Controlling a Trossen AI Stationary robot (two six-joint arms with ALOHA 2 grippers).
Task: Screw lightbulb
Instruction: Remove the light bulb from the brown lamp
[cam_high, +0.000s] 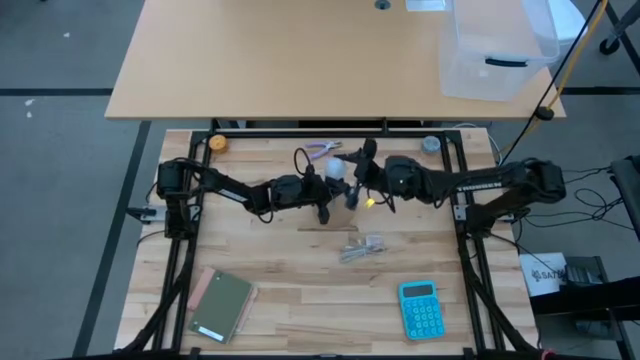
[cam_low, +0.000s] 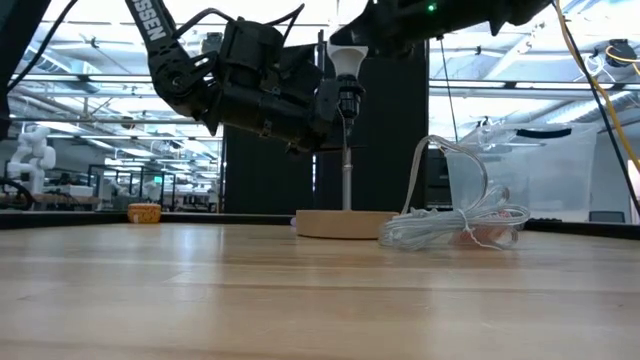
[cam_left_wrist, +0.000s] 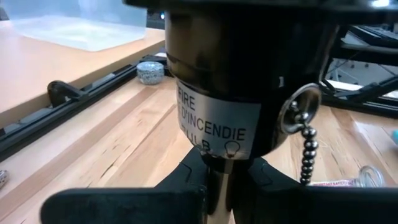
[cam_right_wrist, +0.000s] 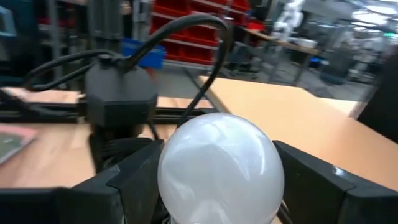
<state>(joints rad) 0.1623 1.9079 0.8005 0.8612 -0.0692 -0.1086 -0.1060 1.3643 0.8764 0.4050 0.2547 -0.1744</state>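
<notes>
The whitish lightbulb (cam_low: 345, 62) (cam_high: 335, 168) stands upright in the top of a black socket (cam_low: 347, 100) (cam_left_wrist: 249, 68). The socket sits on a thin metal stem (cam_low: 347, 170) that rises from a round wooden base (cam_low: 343, 223) mid-table. My right gripper (cam_right_wrist: 217, 186) (cam_high: 350, 172) reaches in level from the table's right and is shut on the bulb. My left gripper (cam_left_wrist: 221, 186) (cam_high: 324, 205) comes from the table's left and is shut on the stem just below the socket. My left gripper pinches the stem (cam_left_wrist: 222, 180) right under the socket between its two fingers (cam_left_wrist: 186, 177). It comes from the table's left, slanting slightly down, with the fingers across the upright stem. The base rests on the table. My right gripper has the bulb's round glass (cam_right_wrist: 217, 162) between its two fingers (cam_right_wrist: 134, 183), one on each side. It comes level from the table's right. The bulb stands upright with its screw end down in the socket.
A coil of clear wrapper and cord (cam_high: 362, 247) (cam_low: 460, 225) lies near the base. Toward the near edge are a blue calculator (cam_high: 420, 308) and a green notebook (cam_high: 222, 303). An orange object (cam_high: 217, 143), a purple-handled tool (cam_high: 322, 151) and a grey cap (cam_high: 430, 144) sit along the far edge.
</notes>
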